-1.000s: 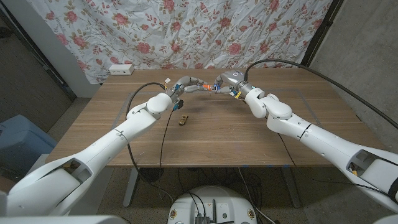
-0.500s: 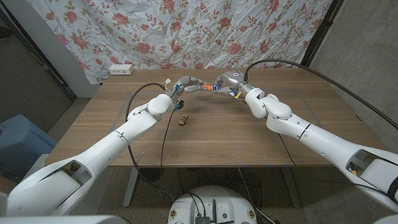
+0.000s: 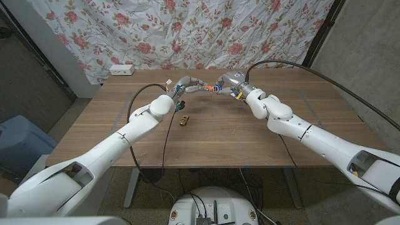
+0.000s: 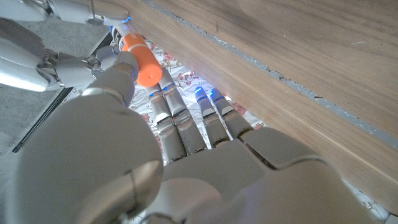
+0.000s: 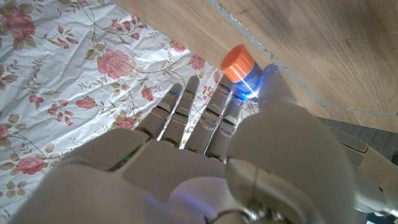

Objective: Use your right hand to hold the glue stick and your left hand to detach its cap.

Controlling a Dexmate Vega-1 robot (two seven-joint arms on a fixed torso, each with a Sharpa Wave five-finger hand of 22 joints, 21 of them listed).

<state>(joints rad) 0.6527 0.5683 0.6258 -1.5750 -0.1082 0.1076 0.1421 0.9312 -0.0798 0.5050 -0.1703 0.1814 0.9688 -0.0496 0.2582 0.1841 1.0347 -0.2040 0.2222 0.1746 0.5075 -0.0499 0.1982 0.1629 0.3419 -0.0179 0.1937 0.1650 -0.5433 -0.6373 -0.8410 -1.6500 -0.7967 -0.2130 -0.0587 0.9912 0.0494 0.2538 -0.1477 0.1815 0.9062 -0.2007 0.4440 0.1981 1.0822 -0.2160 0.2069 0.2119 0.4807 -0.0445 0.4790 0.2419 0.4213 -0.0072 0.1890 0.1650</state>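
Glue stick: an orange-capped stick held between the two hands above the far middle of the wooden table, in the upper centre of the head view; there it is only a small orange-and-blue speck.
Cap: the orange cap is on the stick; in the right wrist view its round end faces the camera.
Right hand: the right hand comes in from the right of the head view and clamps the stick's body between thumb and fingers, which glow blue at the tips.
Left hand: the left hand reaches in from the left, its thumb against the orange cap in the left wrist view; its other fingers are stretched out side by side. Whether it truly grips the cap I cannot tell.
Small object: a little dark and yellow piece lies on the table, nearer than the hands, left of centre.
Backdrop: a floral cloth hangs behind the table.
Power strip: a white strip sits at the table's far left corner.
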